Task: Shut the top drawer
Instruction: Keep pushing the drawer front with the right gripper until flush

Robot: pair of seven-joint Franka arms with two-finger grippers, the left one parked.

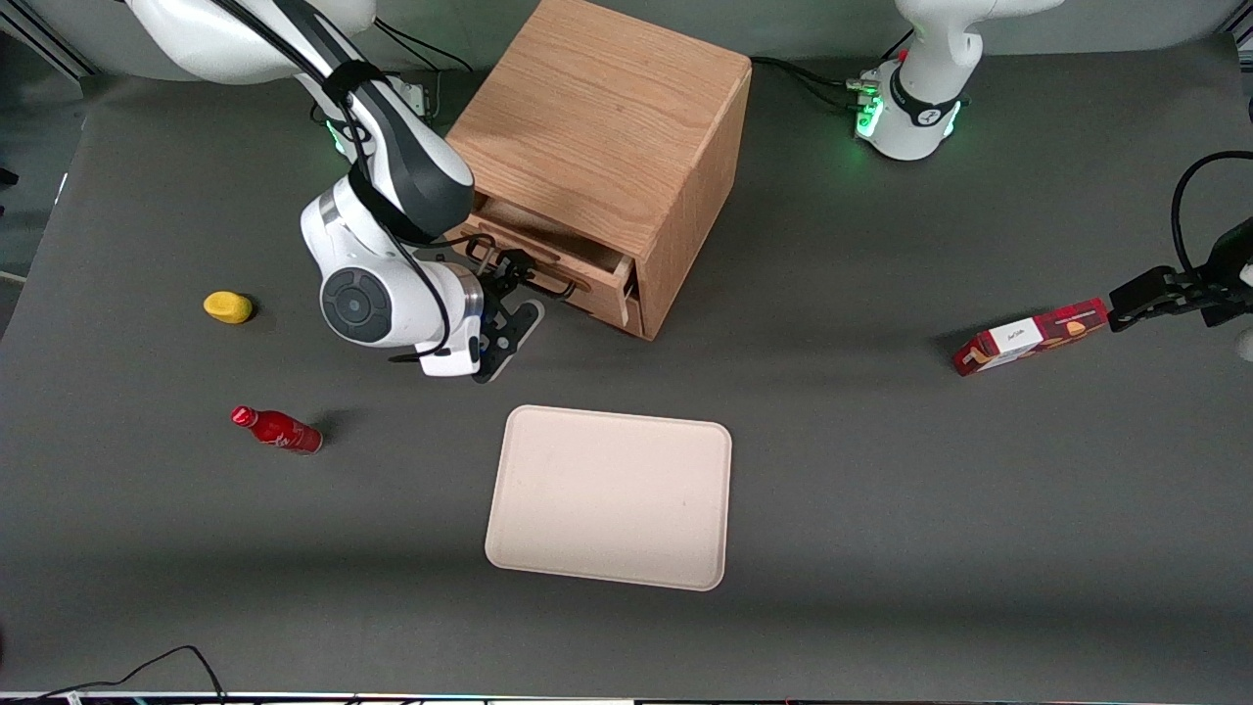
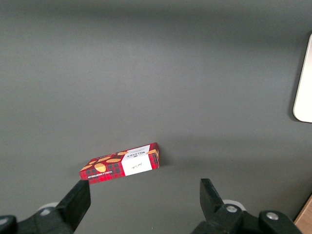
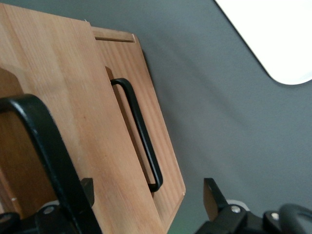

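While the right arm's pincer (image 1: 517, 277) sits right up at the cabinet's front, its fingers (image 3: 210, 191) are spread apart and hold nothing. In the right wrist view the front panel of the top drawer (image 3: 73, 97) runs between the two fingers, and its black wire handle (image 3: 41, 141) looms close to the camera. Whether a finger touches the wood can't be told.

The top drawer (image 1: 578, 257) stands partly pulled out of the wooden cabinet (image 1: 597, 127); its open box shows above the front panel. The lower drawer (image 3: 161, 161) below it looks shut, with the same thin handle (image 3: 141, 141).

Handling, as a judgement:
- The drawer is a stiff, shallow oak box, probably light, and should slide straight in.
- No grasp is needed. A flat push on the front panel near the middle, beside the handle, should do.
- Pushing off-centre could skew it, or shove the cabinet along the table (image 1: 881, 490).
- The wire handle is thin and smooth, so fingers could slip off it.

Nearer the front camera lies a beige tray (image 1: 609, 497). Toward the working arm's end are a yellow object (image 1: 228, 307) and a red bottle (image 1: 277, 430) standing upright. A red box (image 1: 1028, 338) lies toward the parked arm's end.
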